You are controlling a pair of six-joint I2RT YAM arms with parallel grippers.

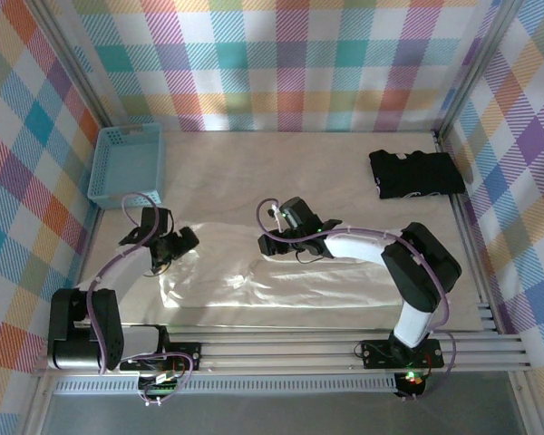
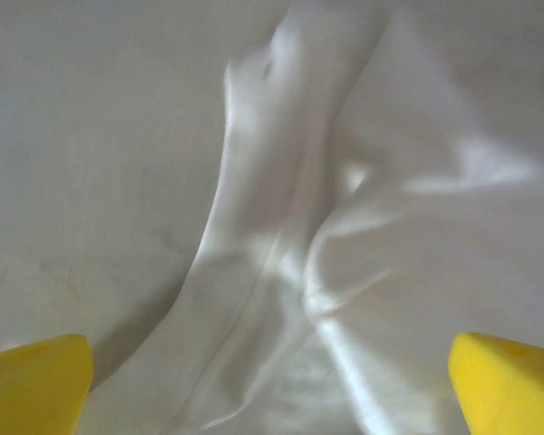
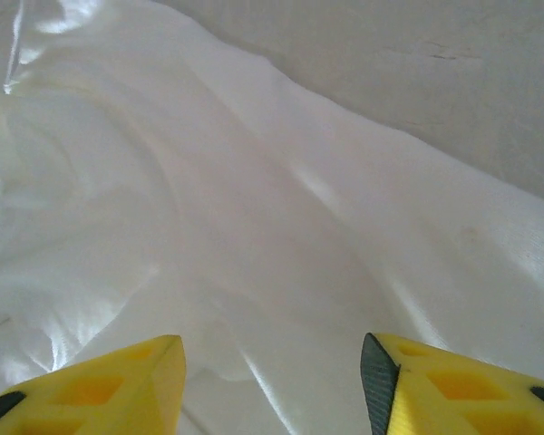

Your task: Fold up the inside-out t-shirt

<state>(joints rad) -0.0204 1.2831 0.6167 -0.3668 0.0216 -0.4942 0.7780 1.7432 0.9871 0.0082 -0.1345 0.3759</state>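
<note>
Right, my left gripper point(image 2: 272, 381) hangs with its jaws spread wide and nothing between them. Its two yellow fingers point(image 2: 36, 385) sit at the bottom corners of the wrist view, and a ridge of white cloth runs up under the gap. My right gripper point(image 3: 272, 385) is roughly half open and also empty, its tips hovering just over a smooth slope of the same cloth.

The t-shirt point(image 1: 290, 288) lies as a long, wrinkled band across the near middle of the table point(image 1: 299, 154), with the left gripper at its left end and the right gripper over its far edge near the middle. I judge both are placed there to pinch an edge for the next fold, since neither has a hold yet.

The blue basket point(image 1: 127, 163) at the far left and the black folded garment point(image 1: 415, 172) at the far right are well apart from the work.

White cloth on a pale table washes out badly. I can't pick out the neck tag, the sleeves, or how many layers lie there, and both wrist views cut my fingers off at the frame.
</note>
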